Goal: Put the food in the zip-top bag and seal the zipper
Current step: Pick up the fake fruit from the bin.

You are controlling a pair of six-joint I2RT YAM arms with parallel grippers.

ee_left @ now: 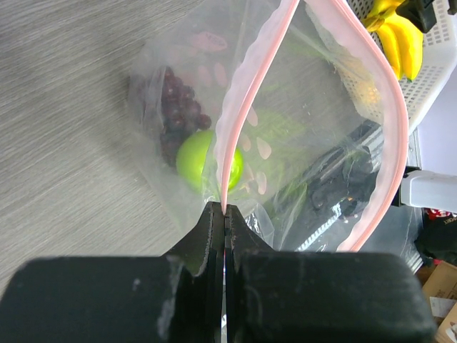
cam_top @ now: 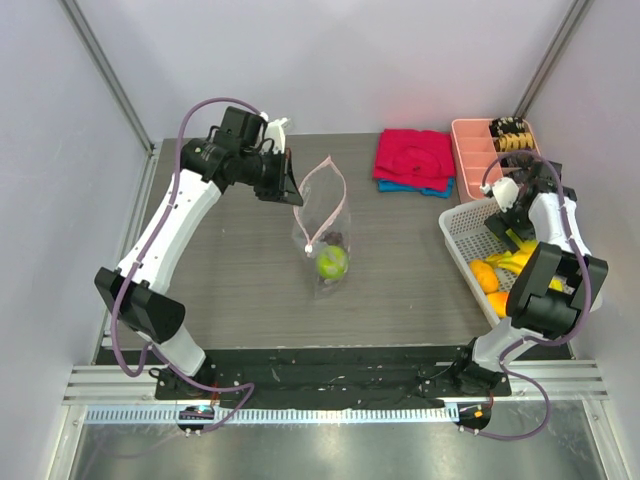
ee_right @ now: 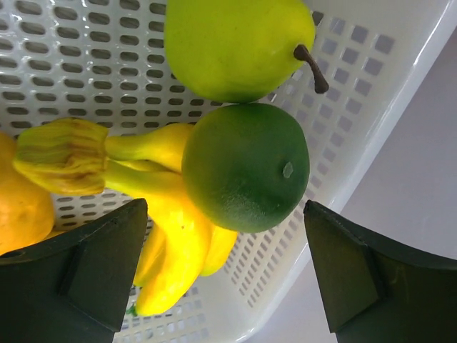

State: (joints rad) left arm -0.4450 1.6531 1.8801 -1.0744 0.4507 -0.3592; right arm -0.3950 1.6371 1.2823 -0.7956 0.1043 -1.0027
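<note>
Containers:
- Zip-top bag [cam_top: 322, 228] at the middle of the table [cam_top: 230, 290], clear and crinkly. Inside, at the lower end: dark purple grape bunch [ee_left: 175, 114] and one light green fruit [ee_left: 198, 161], touching each other.
- White mesh basket [cam_top: 455, 232] at the right edge of the table. Inside: bananas [ee_right: 171, 250], oranges [cam_top: 487, 275], a dark green fruit [ee_right: 246, 168] and a pear-shaped green fruit [ee_right: 235, 46]. Dark green fruit resting against the bananas and just below the pear shape.
- Pink tray [cam_top: 468, 150] behind the basket, with small dark and tan items in its far compartment, too small to identify.
- Red cloth [cam_top: 413, 155] folded on a blue cloth [cam_top: 425, 188], left of the tray.

Arm pose:
- Left arm stretched forward and inward across the table. Left gripper [ee_left: 225, 214] clenched on one zipper [ee_left: 246, 100] strip partway along the side of the bag mouth, lifting that edge.
- Right arm folded back over the basket, wrist pointing down into it. Right gripper [ee_right: 223, 211] released, jaws spread wide to either side of the dark green fruit; left finger [ee_right: 93, 271] overlapping the bananas, contact with the fruit not discernible.

Look of the bag:
- Mouth unsealed, pale pink zipper strips parted into a tall teardrop loop, meeting only at the ends of the mouth.
- Plastic wrinkled and glossy, table grain visible through it.
</note>
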